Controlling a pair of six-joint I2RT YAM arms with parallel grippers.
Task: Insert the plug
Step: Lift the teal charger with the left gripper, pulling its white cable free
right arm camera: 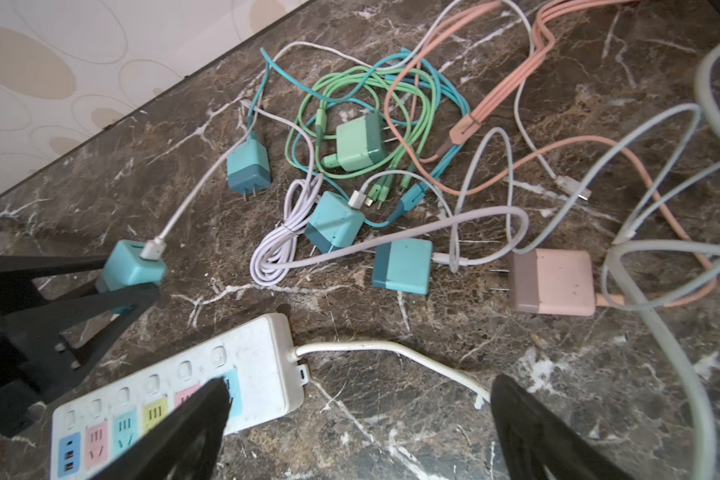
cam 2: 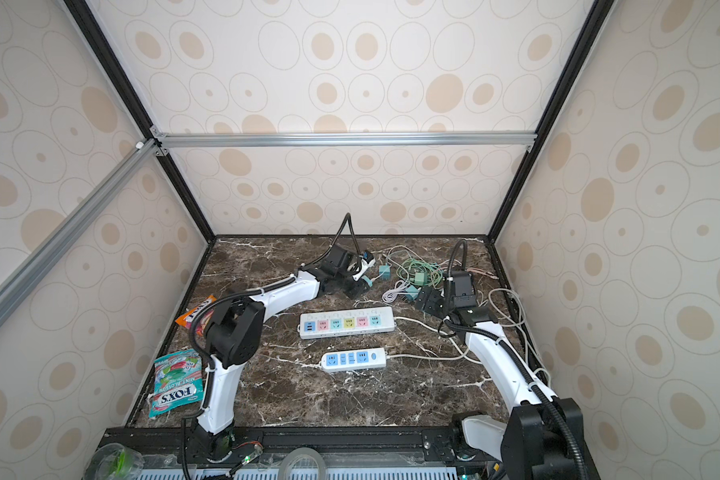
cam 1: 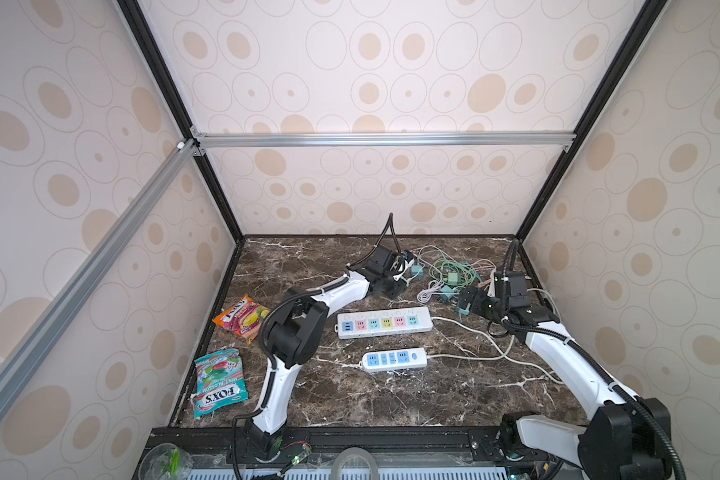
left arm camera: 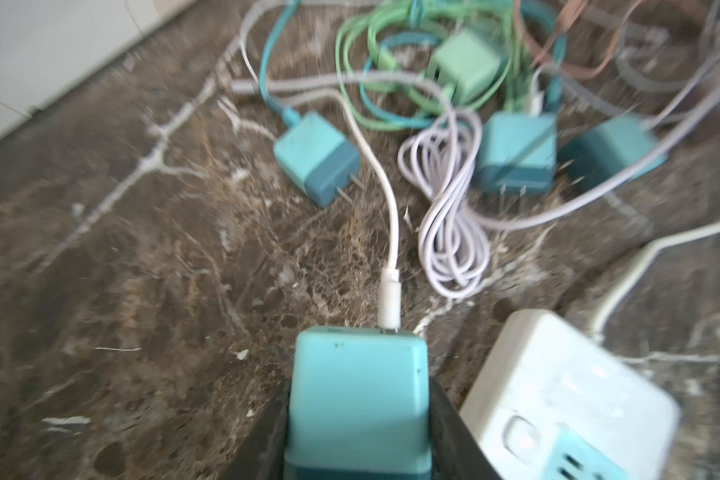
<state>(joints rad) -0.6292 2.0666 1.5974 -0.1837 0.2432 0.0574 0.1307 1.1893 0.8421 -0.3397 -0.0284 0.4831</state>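
My left gripper (left arm camera: 360, 419) is shut on a teal plug (left arm camera: 356, 382), a cube charger with a white cable (left arm camera: 391, 232) running out of its far face. The right wrist view shows that plug (right arm camera: 127, 264) pinched between the left gripper's black fingers (right arm camera: 113, 297), just above the marble. Beside it lies the white power strip (cam 1: 385, 323) with coloured sockets, also in the left wrist view (left arm camera: 558, 386). In both top views the left gripper (cam 1: 398, 286) sits behind the strip. My right gripper (right arm camera: 358, 399) hangs open and empty over the strip's cable end (cam 1: 468, 303).
A tangle of green, teal, pink and white cables (right arm camera: 391, 104) with several loose teal, green and pink chargers lies at the back right. A smaller white strip (cam 1: 395, 359) lies nearer the front. Two candy bags (cam 1: 219, 382) rest by the left wall.
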